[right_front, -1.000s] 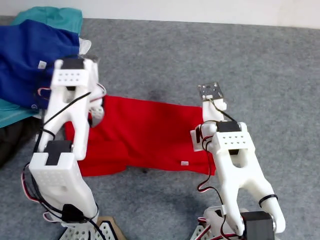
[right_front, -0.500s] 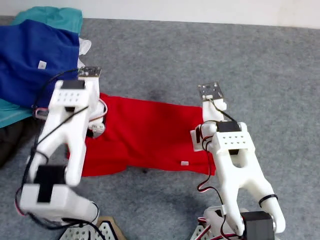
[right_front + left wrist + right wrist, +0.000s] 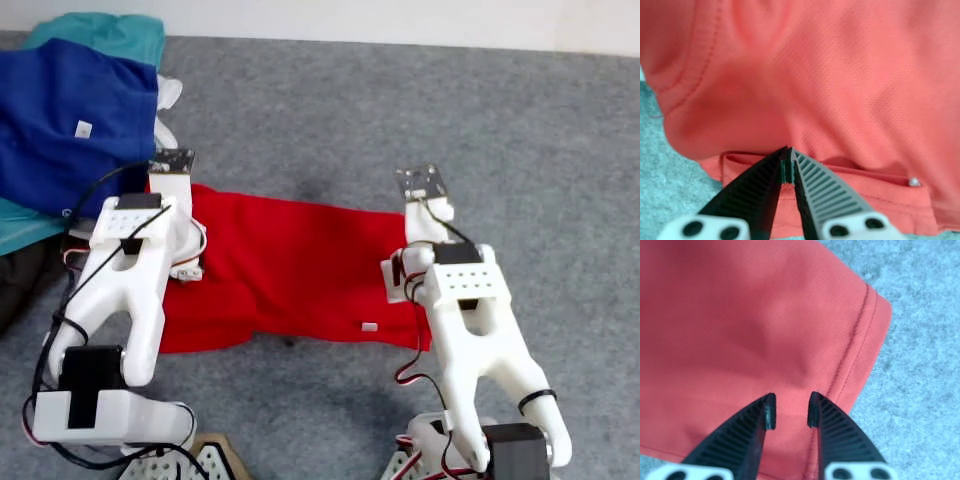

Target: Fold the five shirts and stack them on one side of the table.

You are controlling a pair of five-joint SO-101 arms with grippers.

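- Here, a red mesh-knit shirt (image 3: pixel 290 270) lies spread flat across the middle of the grey carpet-like surface (image 3: pixel 520 150), its long edge running between the two white arms.
- The left pincer (image 3: pixel 786 165) sits low over the shirt's left end, beside a stitched hem. Its ribbed black fingers (image 3: pixel 752 192) are closed, tips meeting. Whether any cloth is caught between them cannot be told.
- The right pincer (image 3: pixel 791 410) hangs above the shirt's right end, near a rounded corner with a seam line. Its jaws stand slightly apart and grip nothing.
- A dark blue shirt (image 3: pixel 70 110) lies crumpled at the far left corner, on top of a teal shirt (image 3: pixel 110 30).
- A dark garment (image 3: pixel 20 280) shows at the left edge, just below that pile.
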